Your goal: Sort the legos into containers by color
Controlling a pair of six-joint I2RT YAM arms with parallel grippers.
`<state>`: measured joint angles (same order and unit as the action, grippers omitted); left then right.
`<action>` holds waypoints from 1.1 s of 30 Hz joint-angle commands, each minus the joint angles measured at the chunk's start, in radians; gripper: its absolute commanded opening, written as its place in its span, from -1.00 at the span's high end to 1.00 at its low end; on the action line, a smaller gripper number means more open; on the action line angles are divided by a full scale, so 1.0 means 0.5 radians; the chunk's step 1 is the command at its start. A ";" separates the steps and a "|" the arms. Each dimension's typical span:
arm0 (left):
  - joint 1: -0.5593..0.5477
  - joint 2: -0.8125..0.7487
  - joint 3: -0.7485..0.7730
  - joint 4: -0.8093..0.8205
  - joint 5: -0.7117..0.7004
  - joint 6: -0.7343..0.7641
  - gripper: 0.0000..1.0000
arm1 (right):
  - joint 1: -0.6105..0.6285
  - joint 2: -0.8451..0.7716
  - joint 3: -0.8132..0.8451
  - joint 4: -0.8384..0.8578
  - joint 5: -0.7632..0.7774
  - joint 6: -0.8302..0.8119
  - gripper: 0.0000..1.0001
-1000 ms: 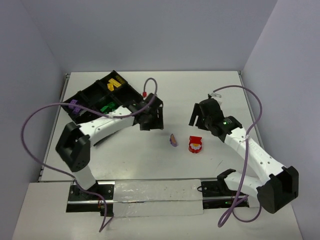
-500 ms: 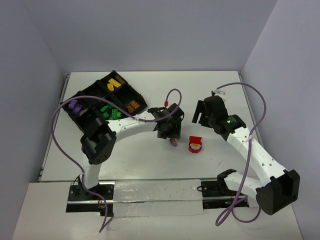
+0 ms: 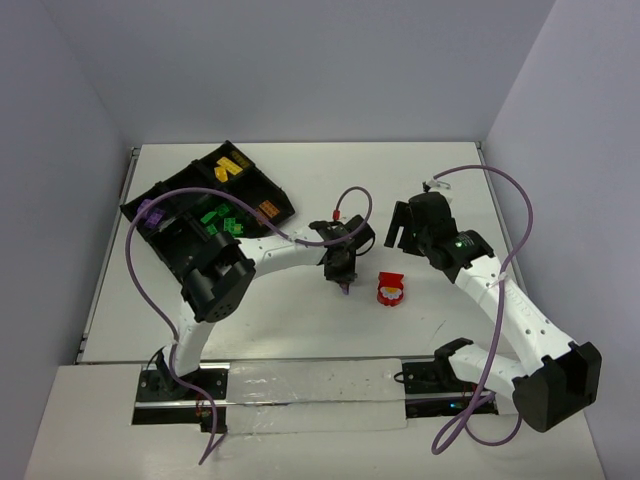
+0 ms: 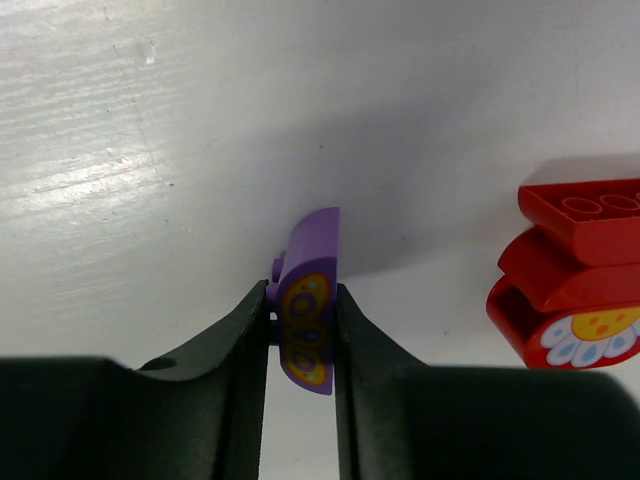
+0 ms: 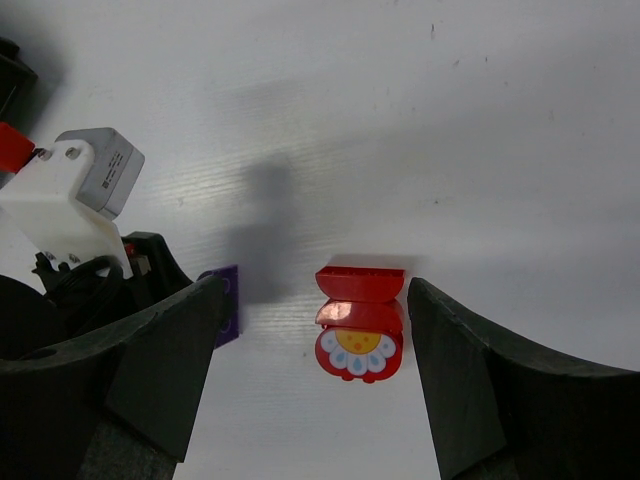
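A purple lego with a yellow-orange printed face stands on edge on the white table, and my left gripper is shut on it. From above, this gripper is at mid-table, with the purple lego peeking out below it. A red lego with a white daisy face lies just to its right, also visible as the red lego in the left wrist view. My right gripper hovers open above the red lego, fingers either side and well apart from it.
The black divided tray sits at the back left, holding yellow legos, green legos, an orange one and a purple one. Purple cables arc over both arms.
My left arm swung right from the tray to the purple lego and its jaws closed on it. The right arm shifted slightly and stayed open.
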<state>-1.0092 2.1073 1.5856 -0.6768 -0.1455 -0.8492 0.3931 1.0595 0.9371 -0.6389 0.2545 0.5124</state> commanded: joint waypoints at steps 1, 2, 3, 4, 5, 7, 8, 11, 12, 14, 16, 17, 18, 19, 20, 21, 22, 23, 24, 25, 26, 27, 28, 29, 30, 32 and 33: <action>-0.013 -0.052 0.093 -0.042 -0.131 0.000 0.70 | -0.013 -0.030 0.114 -0.005 0.019 -0.022 -0.63; -0.012 -0.060 0.097 -0.070 -0.151 0.012 0.80 | -0.013 -0.032 0.117 -0.007 0.019 -0.022 -0.63; -0.009 -0.084 0.126 -0.131 -0.183 0.019 0.98 | -0.013 -0.030 0.121 -0.005 0.019 -0.022 -0.63; -0.006 -0.119 0.145 -0.160 -0.240 0.036 1.00 | -0.010 -0.033 0.129 -0.004 0.019 -0.022 -0.63; 0.004 -0.140 0.143 -0.186 -0.275 0.046 1.00 | -0.012 -0.033 0.131 -0.002 0.021 -0.022 -0.63; 0.053 -0.256 0.123 -0.228 -0.332 0.069 1.00 | -0.013 -0.038 0.134 -0.003 0.020 -0.023 -0.63; 0.102 -0.339 0.089 -0.243 -0.352 0.085 1.00 | -0.013 -0.039 0.139 -0.005 0.022 -0.026 -0.63; 0.328 -0.554 -0.035 -0.276 -0.353 0.121 1.00 | -0.013 -0.045 0.144 -0.005 0.025 -0.034 -0.63; 0.418 -0.665 -0.071 -0.276 -0.343 0.141 1.00 | -0.013 -0.044 0.146 -0.005 0.027 -0.040 -0.63; 0.718 -0.901 -0.185 -0.260 -0.329 0.193 1.00 | -0.013 -0.039 0.148 -0.001 0.040 -0.059 -0.63; 1.022 -1.119 -0.273 -0.223 -0.332 0.263 1.00 | -0.016 -0.030 0.148 0.017 0.049 -0.080 -0.63; 1.187 -1.162 -0.303 -0.212 -0.334 0.277 1.00 | -0.019 -0.020 0.150 0.029 0.045 -0.085 -0.63; 1.313 -1.228 -0.322 -0.194 -0.331 0.308 1.00 | -0.021 -0.013 0.153 0.038 0.031 -0.088 -0.62; 1.473 -1.267 -0.332 -0.180 -0.299 0.328 1.00 | -0.022 -0.005 0.154 0.055 0.016 -0.087 -0.63; 1.607 -1.289 -0.343 -0.168 -0.255 0.333 1.00 | -0.022 0.005 0.154 0.070 -0.002 -0.085 -0.63; 1.712 -1.307 -0.360 -0.152 -0.209 0.333 1.00 | -0.022 0.016 0.154 0.083 -0.023 -0.081 -0.63; 1.900 -1.312 -0.381 -0.125 -0.156 0.334 0.99 | -0.022 0.027 0.154 0.104 -0.036 -0.073 -0.63; 2.035 -1.312 -0.391 -0.081 -0.074 0.336 1.00 | -0.022 0.037 0.154 0.111 -0.050 -0.068 -0.63; 2.125 -1.304 -0.394 -0.060 -0.035 0.344 1.00 | -0.022 0.043 0.154 0.126 -0.063 -0.068 -0.63; 2.186 -1.290 -0.387 -0.042 -0.007 0.345 1.00 | -0.022 0.052 0.151 0.127 -0.067 -0.070 -0.63; 2.274 -1.247 -0.375 -0.015 0.007 0.353 1.00 | -0.022 0.061 0.153 0.130 -0.067 -0.079 -0.62; 2.285 -1.212 -0.363 -0.012 0.019 0.357 1.00 | -0.020 0.062 0.151 0.130 -0.067 -0.080 -0.63; 2.350 -1.148 -0.327 0.002 0.065 0.364 1.00 | -0.021 0.064 0.152 0.127 -0.060 -0.090 -0.63; 2.410 -1.089 -0.295 0.018 0.102 0.369 1.00 | -0.022 0.065 0.153 0.124 -0.054 -0.099 -0.63; 2.441 -1.048 -0.277 0.036 0.107 0.365 1.00 | -0.022 0.065 0.149 0.122 -0.050 -0.103 -0.63; 2.492 -0.981 -0.256 0.078 0.142 0.362 1.00 | -0.022 0.067 0.146 0.118 -0.047 -0.104 -0.63; 2.520 -0.944 -0.230 0.103 0.151 0.354 1.00 | -0.022 0.060 0.136 0.125 -0.046 -0.099 -0.63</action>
<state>0.2036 1.5777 1.4117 -0.7014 -0.1448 -0.6897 0.3878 1.0945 0.9688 -0.6158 0.2226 0.4768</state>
